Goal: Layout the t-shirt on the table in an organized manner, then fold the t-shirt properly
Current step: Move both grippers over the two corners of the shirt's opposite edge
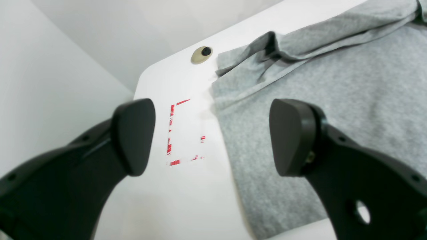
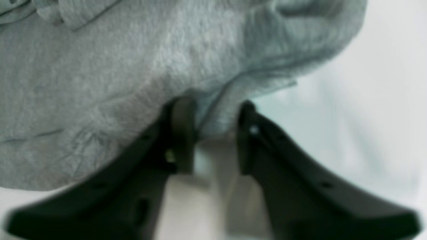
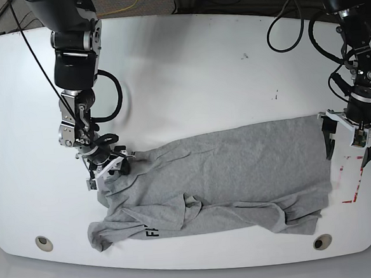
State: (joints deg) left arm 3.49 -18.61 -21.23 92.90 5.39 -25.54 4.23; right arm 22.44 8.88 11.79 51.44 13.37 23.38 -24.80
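White bench (image 3: 186, 62) carries the shirt (image 3: 238, 167), rumpled along its near edge. Your right claw (image 2: 213, 133) pinches a shirt corner; the left claw (image 1: 213, 136) hovers wide at the opposite edge. Pull outward slowly, keeping cloth low.

**Right arm pinching, left arm poised with jaws apart**

The right gripper (image 3: 114, 164) hangs from a near-vertical forearm by the tabletop's left side in the base view, its black fingers (image 2: 181, 133) drawn close and pinching a fold of the t-shirt (image 2: 133, 66). The left gripper (image 3: 357, 141) is strongly tilted near the tabletop's right edge, fingertips (image 1: 133, 136) spread wide with nothing between them
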